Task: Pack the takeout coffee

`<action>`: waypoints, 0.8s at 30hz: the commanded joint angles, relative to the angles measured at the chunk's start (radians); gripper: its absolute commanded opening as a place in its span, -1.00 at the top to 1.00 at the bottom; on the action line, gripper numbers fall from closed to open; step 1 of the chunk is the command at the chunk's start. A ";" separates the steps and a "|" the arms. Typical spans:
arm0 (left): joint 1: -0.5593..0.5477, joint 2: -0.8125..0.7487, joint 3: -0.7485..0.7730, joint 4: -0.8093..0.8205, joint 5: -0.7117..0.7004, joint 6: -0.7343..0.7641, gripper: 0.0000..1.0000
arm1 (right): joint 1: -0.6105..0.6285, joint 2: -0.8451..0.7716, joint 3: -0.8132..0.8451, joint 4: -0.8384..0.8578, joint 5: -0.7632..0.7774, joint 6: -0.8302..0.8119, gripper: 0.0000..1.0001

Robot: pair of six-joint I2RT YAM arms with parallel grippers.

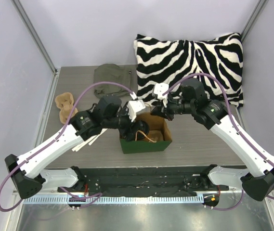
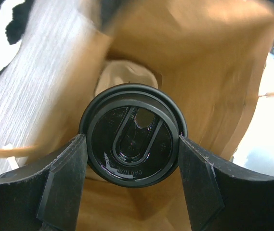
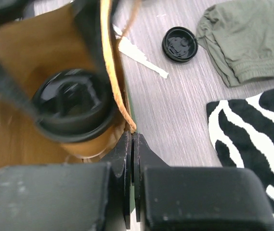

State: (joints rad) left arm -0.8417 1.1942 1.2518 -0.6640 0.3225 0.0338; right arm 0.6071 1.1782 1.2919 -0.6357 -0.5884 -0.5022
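While the cup hangs in the bag: I have the takeout coffee (image 2: 133,134) inside the mouth of the green bag (image 1: 144,146), lid up, brown paper all round.
Left fingers: the left gripper (image 2: 132,142) clamps the black lid's rim, one finger touching at 9 o'clock, one at 3.
Right fingers: the right gripper (image 3: 132,137) is pressed together on the bag's rim, at 1 o'clock of the mouth in the top view; holding it open, I judge.
Step in hand: lowering the cup to the bag floor, I judge; whether the base has landed is hidden.
Doing it well: descend straight, lid level, clear of the pale shape (image 2: 127,77) at 12 o'clock; release the rim only once the cup stands; then spread the left fingers just enough and lift straight out.
Lid writing: raised letters at 6 o'clock read like "CAUTION HOT".
Desk (image 3: 175,110): a loose black lid (image 3: 179,44) at 1 o'clock of the bag in the right wrist view; no legible text.
Green cloth (image 3: 242,38): beyond it at 2 o'clock; a hem tag too small to read.
Zebra pillow (image 1: 189,62): farthest, at 1 o'clock in the top view.
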 commanded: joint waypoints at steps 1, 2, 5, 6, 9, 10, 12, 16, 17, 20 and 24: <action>-0.071 -0.080 -0.089 0.056 -0.107 0.150 0.73 | 0.006 -0.038 -0.005 0.128 0.071 0.146 0.98; -0.082 -0.093 -0.103 0.067 -0.121 0.167 0.73 | 0.006 -0.043 -0.006 0.139 0.090 0.172 0.98; -0.092 -0.116 -0.124 0.079 -0.149 0.170 0.73 | 0.008 -0.074 -0.026 0.177 0.105 0.182 0.98; -0.092 -0.114 -0.121 0.076 -0.154 0.164 0.73 | 0.010 -0.089 -0.034 0.183 0.108 0.182 0.98; -0.091 -0.110 -0.117 0.081 -0.155 0.140 0.74 | 0.020 -0.109 -0.051 0.206 0.111 0.183 0.98; -0.092 -0.111 -0.124 0.086 -0.155 0.140 0.74 | 0.026 -0.121 -0.057 0.209 0.113 0.183 0.98; -0.092 -0.107 -0.133 0.093 -0.172 0.162 0.74 | 0.042 -0.137 -0.065 0.218 0.119 0.182 0.98; -0.102 -0.116 -0.169 0.127 -0.226 0.244 0.75 | 0.104 -0.190 -0.100 0.223 0.143 0.168 0.98; -0.109 -0.125 -0.173 0.135 -0.233 0.261 0.75 | 0.118 -0.199 -0.109 0.223 0.151 0.162 0.98; -0.144 -0.156 -0.206 0.155 -0.253 0.322 0.75 | 0.172 -0.238 -0.154 0.226 0.190 0.126 0.98; -0.218 -0.211 -0.268 0.185 -0.313 0.405 0.76 | 0.215 -0.287 -0.221 0.261 0.228 0.106 0.98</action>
State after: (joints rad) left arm -0.9974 1.0588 1.0218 -0.5652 0.0742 0.3271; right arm 0.7860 0.9440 1.1145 -0.4633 -0.4137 -0.3645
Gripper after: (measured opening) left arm 0.735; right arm 0.031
